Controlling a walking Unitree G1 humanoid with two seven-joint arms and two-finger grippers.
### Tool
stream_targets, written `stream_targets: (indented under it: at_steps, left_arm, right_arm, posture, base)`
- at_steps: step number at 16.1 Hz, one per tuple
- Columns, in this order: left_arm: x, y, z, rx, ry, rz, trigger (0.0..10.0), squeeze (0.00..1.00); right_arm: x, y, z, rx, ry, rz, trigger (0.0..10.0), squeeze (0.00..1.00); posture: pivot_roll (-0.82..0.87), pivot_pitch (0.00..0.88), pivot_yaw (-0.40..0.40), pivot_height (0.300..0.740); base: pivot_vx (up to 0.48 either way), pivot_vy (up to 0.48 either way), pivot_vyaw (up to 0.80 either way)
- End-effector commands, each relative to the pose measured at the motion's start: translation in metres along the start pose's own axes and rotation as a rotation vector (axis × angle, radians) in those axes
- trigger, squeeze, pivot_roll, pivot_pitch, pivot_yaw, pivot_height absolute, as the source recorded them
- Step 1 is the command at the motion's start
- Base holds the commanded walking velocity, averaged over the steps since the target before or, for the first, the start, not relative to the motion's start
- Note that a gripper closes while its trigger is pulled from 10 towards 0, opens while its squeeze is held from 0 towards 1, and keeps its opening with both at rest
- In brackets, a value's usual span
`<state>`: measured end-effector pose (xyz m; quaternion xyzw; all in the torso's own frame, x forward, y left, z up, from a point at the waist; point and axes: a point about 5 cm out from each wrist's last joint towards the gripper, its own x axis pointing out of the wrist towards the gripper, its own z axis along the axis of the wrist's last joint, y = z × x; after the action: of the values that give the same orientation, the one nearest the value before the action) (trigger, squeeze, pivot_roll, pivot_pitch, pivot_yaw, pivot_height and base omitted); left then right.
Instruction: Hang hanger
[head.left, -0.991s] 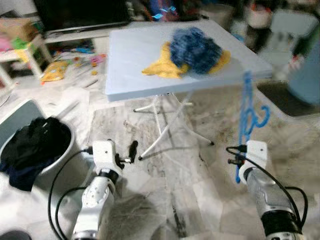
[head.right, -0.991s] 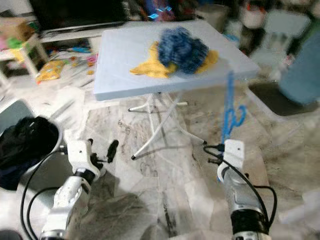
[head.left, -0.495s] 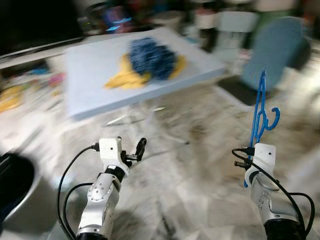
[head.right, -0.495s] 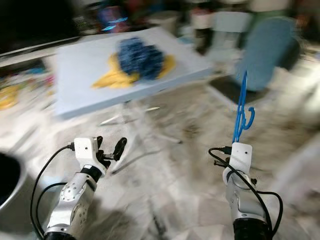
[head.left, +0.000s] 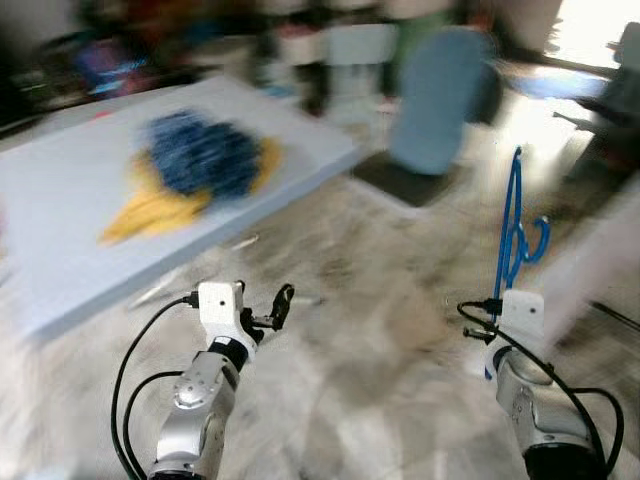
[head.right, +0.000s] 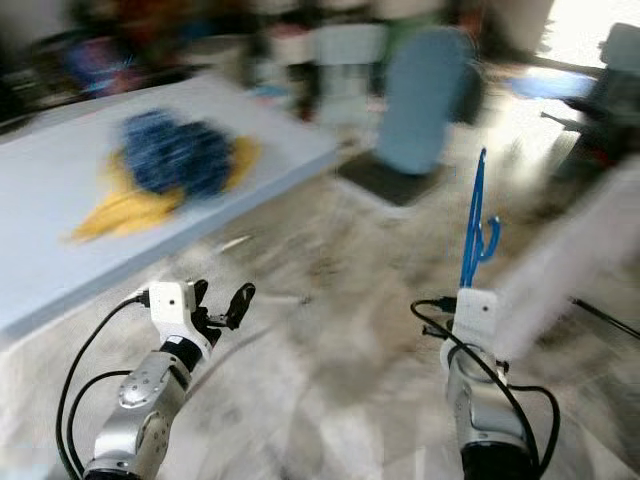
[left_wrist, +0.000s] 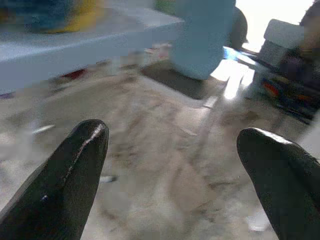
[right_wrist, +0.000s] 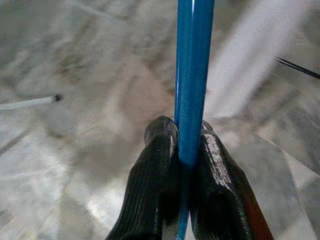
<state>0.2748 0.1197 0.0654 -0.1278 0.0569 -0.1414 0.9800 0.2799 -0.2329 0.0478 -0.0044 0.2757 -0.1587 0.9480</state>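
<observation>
we hold a thin blue plastic hanger (right_wrist: 192, 75) in our right gripper (right_wrist: 187, 150), the two ribbed black fingers (right_wrist: 157, 190) pressed tight against either side of its smooth, narrow bar. in the head views the hanger (head.left: 514, 225) stands nearly upright above our right wrist, its curled hook bending off to one side near the middle of its length. it is up in the air over the floor, well apart from the table.

our left gripper (left_wrist: 175, 165) is spread wide with nothing between its rounded, matte black fingertips (left_wrist: 75, 165); it hovers high over the floor, and in the head view the left gripper (head.left: 275, 305) sits out in front of our silver forearm with a black cable looping back from it.

the floor (head.left: 380, 330) is pale, mottled stone with grey and brown veining, glossy in places. to our left is a flat, pale blue table (head.left: 90, 265) with a heap of knobbly dark blue fabric (head.left: 200, 155) lying on a crumpled yellow cloth (head.left: 150, 210). beyond it stands a rounded blue chair back (head.left: 435, 100). the whole scene is smeared with blur, so finer detail is hard to make out.
</observation>
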Motion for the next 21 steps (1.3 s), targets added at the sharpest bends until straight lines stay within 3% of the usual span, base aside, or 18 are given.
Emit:
stream_targets:
  at_steps: [1, 5, 7, 13, 14, 17, 21]
  left_arm:
    - [0.003, -0.008, 0.002, -0.001, 0.000, -0.039, 10.0, 0.00]
    - [0.004, -0.011, 0.000, -0.002, 0.015, -0.048, 10.0, 0.00]
    - [0.004, -0.011, -0.005, -0.016, 0.036, -0.010, 10.0, 0.00]
    - [-0.002, -0.004, 0.001, -0.029, -0.028, 0.054, 10.0, 0.00]
    - [-0.003, 0.001, 0.005, -0.024, -0.045, 0.064, 10.0, 0.00]
    - [-0.008, 0.007, 0.005, -0.026, -0.043, 0.072, 10.0, 0.00]
    - [-0.007, 0.012, 0.004, -0.037, -0.028, 0.067, 10.0, 0.00]
  right_arm:
    - [-0.001, -0.008, 0.009, 0.001, -0.030, -0.034, 10.0, 0.00]
    - [-0.002, -0.009, 0.011, -0.013, -0.046, -0.033, 10.0, 0.00]
    - [-0.001, -0.006, 0.013, -0.034, -0.048, -0.013, 10.0, 0.00]
    - [0.007, 0.023, 0.027, -0.138, -0.045, 0.075, 10.0, 0.00]
    - [0.009, 0.032, 0.030, -0.151, -0.048, 0.096, 10.0, 0.00]
    - [0.009, 0.037, 0.028, -0.142, -0.046, 0.102, 10.0, 0.00]
    - [0.010, 0.018, 0.018, -0.124, -0.044, 0.045, 10.0, 0.00]
  posture:
    - [-0.26, 0.000, 0.078, 0.740]
    - [-0.25, 0.000, 0.063, 0.740]
    - [-0.24, 0.000, 0.018, 0.740]
    - [-0.14, 0.000, -0.147, 0.740]
    - [-0.13, 0.000, -0.150, 0.740]
    - [-0.14, 0.000, -0.106, 0.740]
    - [-0.17, 0.000, -0.047, 0.740]
  base:
    - [0.439, 0.000, -0.69]
    - [0.430, 0.000, -0.64]
    - [0.000, 0.000, 0.00]
    - [0.000, 0.000, 0.00]
    - [0.000, 0.000, 0.00]
    - [0.086, 0.000, -0.50]
    - [0.343, 0.242, -0.78]
